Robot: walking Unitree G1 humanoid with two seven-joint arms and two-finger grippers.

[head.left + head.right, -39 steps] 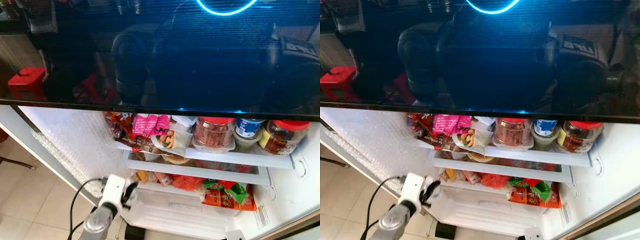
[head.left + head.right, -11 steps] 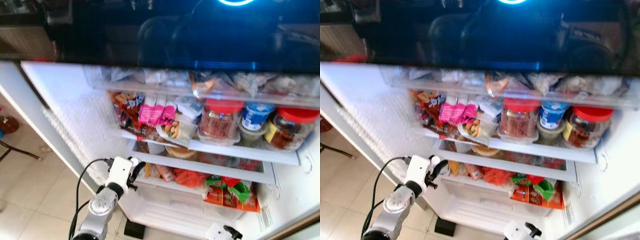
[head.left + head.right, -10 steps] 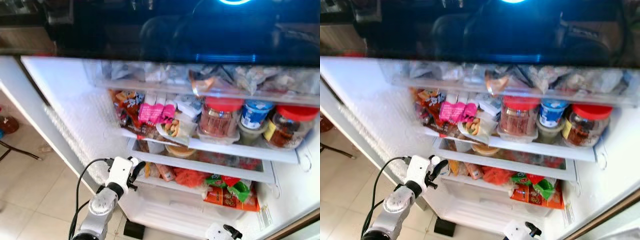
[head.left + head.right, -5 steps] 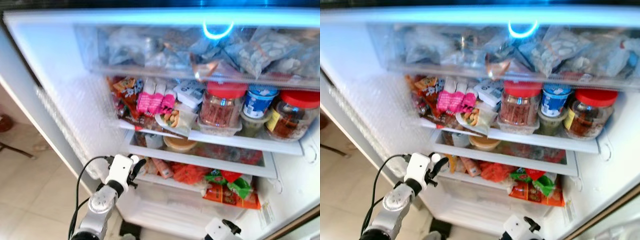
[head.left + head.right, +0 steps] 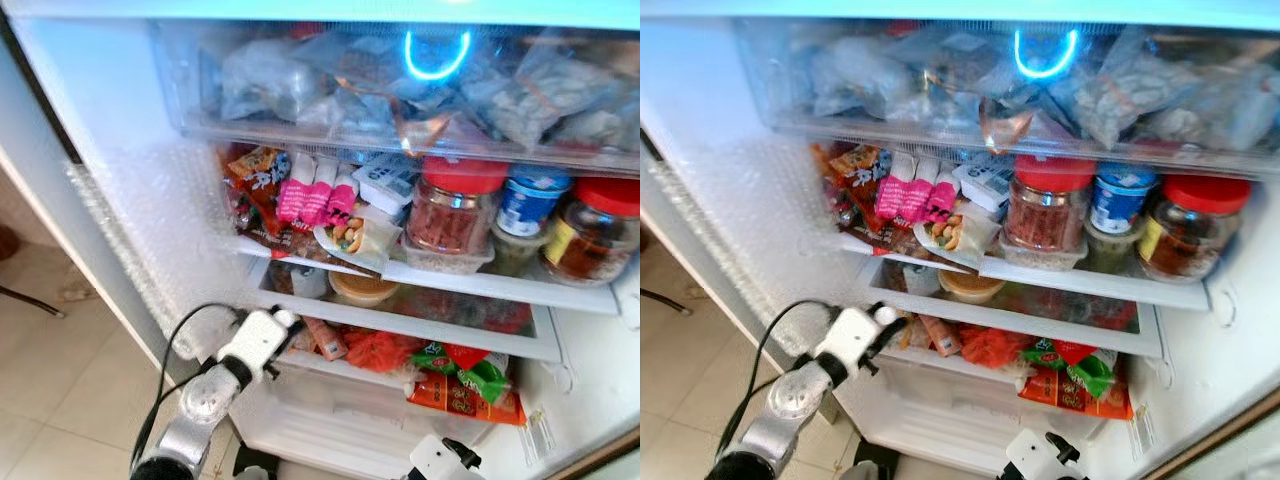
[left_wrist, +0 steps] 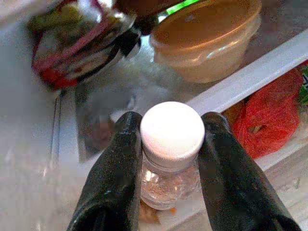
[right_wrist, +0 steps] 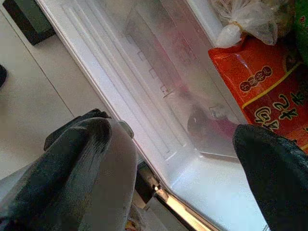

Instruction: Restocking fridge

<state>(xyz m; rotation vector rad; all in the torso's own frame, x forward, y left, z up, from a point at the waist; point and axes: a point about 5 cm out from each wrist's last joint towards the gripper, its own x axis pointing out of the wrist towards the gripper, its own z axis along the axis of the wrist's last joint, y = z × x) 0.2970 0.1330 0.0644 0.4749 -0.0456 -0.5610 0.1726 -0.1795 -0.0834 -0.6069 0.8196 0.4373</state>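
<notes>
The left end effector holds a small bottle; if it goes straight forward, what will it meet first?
Probably the tan lidded tub on the glass shelf straight ahead of the left end effector and its white-capped bottle; depth is uncertain.

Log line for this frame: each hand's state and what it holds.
left hand: shut on bottle, at fridge lower shelf | right hand: open, low by fridge bottom drawer | phase: placing bottle
</notes>
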